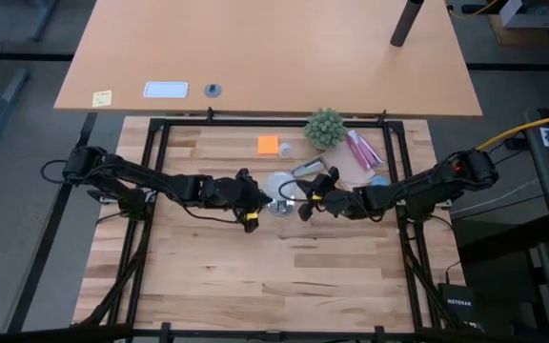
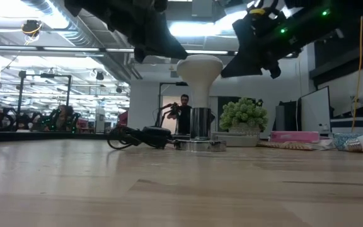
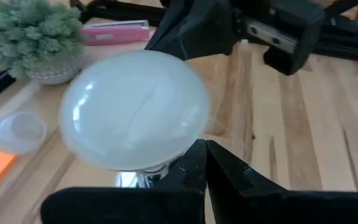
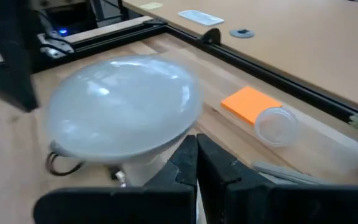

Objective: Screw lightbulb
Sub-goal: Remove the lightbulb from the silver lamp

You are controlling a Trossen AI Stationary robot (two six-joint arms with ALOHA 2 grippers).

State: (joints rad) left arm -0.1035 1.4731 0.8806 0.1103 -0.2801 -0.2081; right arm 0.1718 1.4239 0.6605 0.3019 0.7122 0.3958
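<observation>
Currently: lightbulb seated upright in its base, both grippers shut and beside it.

The lightbulb (image 2: 199, 70) stands head-up with its neck in the silver base (image 2: 199, 144), just 12 o'clock of table centre; the black cord (image 2: 134, 137) trails from the base toward 9 o'clock. Judged from this, insertion is done; whether the thread is fully turned home cannot be told, so final tightening or a check may remain. The left gripper (image 1: 253, 211) sits at 9 o'clock of the bulb, fingers pressed together, holding nothing. The right gripper (image 1: 309, 204) sits at 3 o'clock, fingers likewise together and empty. Each gripper is just beside the bulb; contact with the glass cannot be told. An orange pad (image 1: 269, 145) and a small plant (image 1: 324, 128) lie toward 12 o'clock.
</observation>
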